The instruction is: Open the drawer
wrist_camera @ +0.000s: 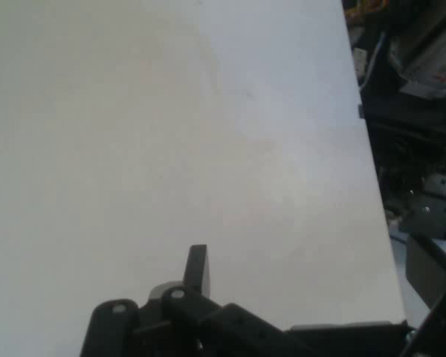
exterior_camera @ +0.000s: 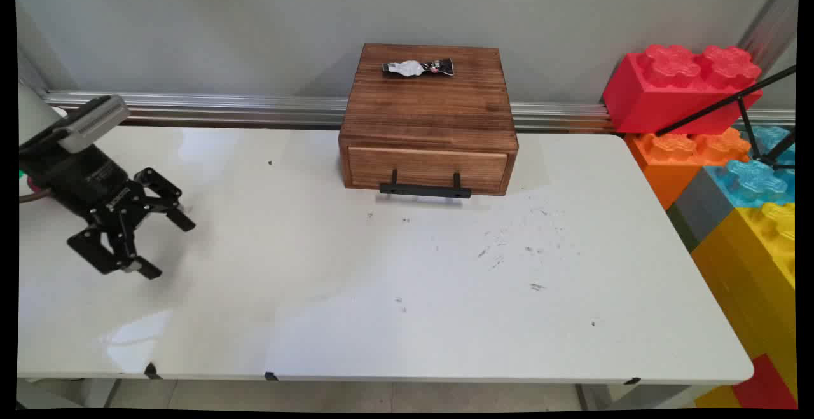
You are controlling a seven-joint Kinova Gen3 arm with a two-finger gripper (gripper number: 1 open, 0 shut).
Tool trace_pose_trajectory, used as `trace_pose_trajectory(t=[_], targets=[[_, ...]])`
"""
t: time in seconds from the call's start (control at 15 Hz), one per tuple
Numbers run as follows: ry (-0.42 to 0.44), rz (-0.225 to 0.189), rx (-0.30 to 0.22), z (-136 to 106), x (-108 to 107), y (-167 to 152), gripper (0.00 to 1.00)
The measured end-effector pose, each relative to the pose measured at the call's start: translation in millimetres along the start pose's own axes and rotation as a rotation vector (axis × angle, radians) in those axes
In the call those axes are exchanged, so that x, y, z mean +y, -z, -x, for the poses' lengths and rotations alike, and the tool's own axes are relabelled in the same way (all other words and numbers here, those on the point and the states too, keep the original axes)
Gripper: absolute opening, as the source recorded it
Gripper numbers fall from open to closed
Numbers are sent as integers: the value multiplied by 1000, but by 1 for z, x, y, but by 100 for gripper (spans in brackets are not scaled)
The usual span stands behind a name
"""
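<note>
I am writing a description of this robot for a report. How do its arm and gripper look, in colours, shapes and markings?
The black two-finger gripper is built of flat, angular linkage plates with visible pivot joints and small pale lettering on its body. Behind it sits a black cylindrical wrist carrying a grey rectangular ribbed block on top. A white arm link shows at the left edge, and a dark cable runs below the wrist.

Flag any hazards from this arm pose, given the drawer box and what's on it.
1. The hand hangs open low over the white table; dropping further could scrape it.
2. The crumpled wrapper lies loose atop the wooden drawer box; a knock might shed it.
3. The box looks unfixed, so tugging its black handle may drag it.
</note>
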Motion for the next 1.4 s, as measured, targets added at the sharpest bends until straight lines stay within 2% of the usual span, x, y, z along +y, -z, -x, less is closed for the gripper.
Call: trace_pose_trajectory(t=[0.2, 0.4, 0.6, 0.73, 0.93, 1.13, 1.4], targets=[[19, -30, 27, -16, -7, 0, 100], [42, -60, 76, -47, -18, -1, 100], [71, -94, 117, -94, -38, -4, 100], [77, -117, 126, -134, -53, -8, 100], [60, -128, 116, -187, -72, -18, 100], [41, -142, 87, -225, -85, -34, 100], [26, -159, 46, -254, -91, -58, 100]])
